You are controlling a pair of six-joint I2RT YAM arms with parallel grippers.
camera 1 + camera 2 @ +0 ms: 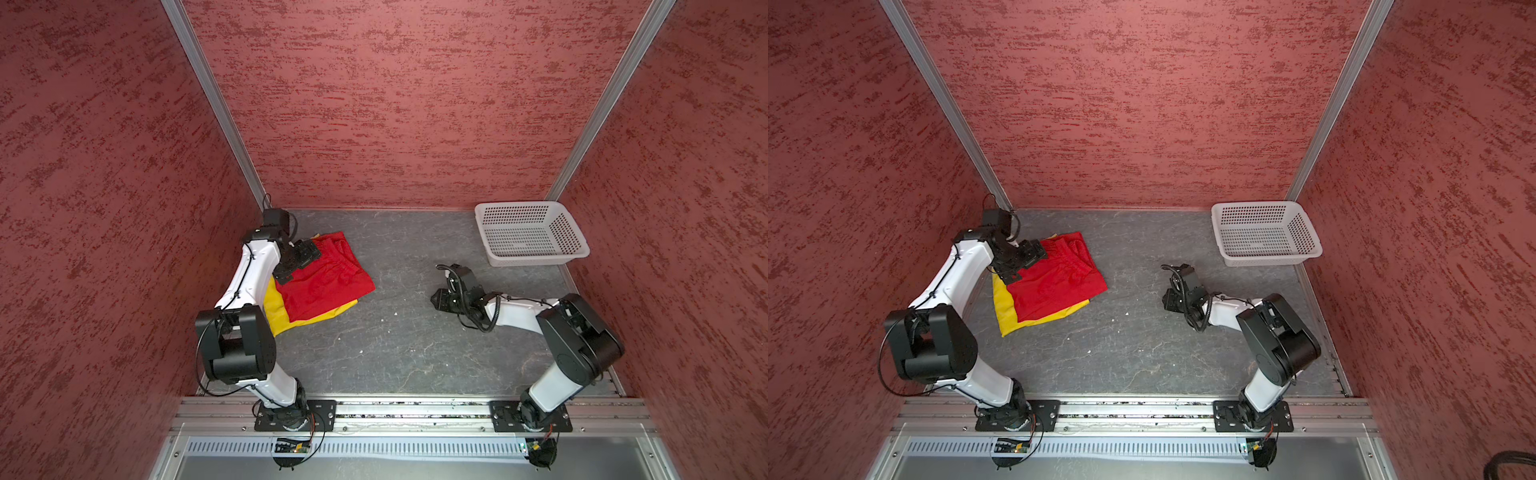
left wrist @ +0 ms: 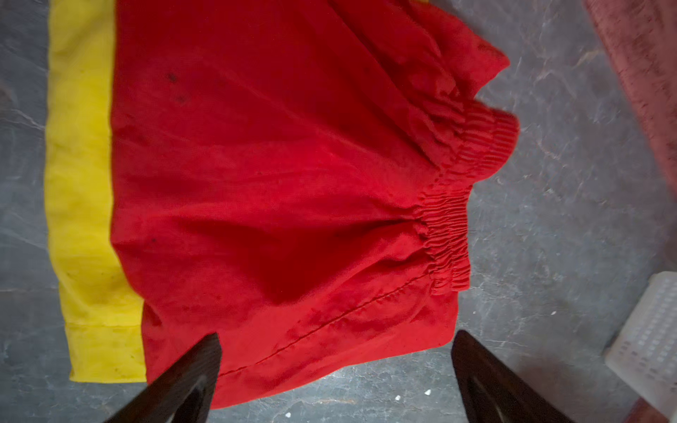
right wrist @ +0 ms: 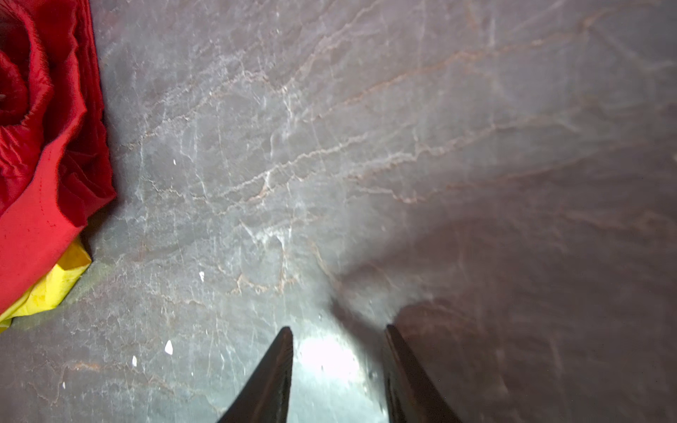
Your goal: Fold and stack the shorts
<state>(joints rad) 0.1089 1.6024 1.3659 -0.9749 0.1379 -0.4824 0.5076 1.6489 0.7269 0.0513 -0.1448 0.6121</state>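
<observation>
On the grey surface (image 1: 415, 345), far left, the red shorts (image 1: 328, 286) lie folded atop the yellow shorts (image 1: 277, 316), so I judge the stack made, with only the jutting yellow edge left to square. The red waistband (image 2: 447, 234) is rumpled. My left fingers (image 2: 190, 377) hang wide open, empty, over it; my right fingers (image 3: 271, 377), partly open, hold nothing.

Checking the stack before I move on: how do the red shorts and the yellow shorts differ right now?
The red shorts lie on top; the yellow shorts lie underneath, mostly covered. The red shorts show their gathered waistband; the yellow shorts show only a plain strip and hem. Both lie flat in one pile on the table.
</observation>
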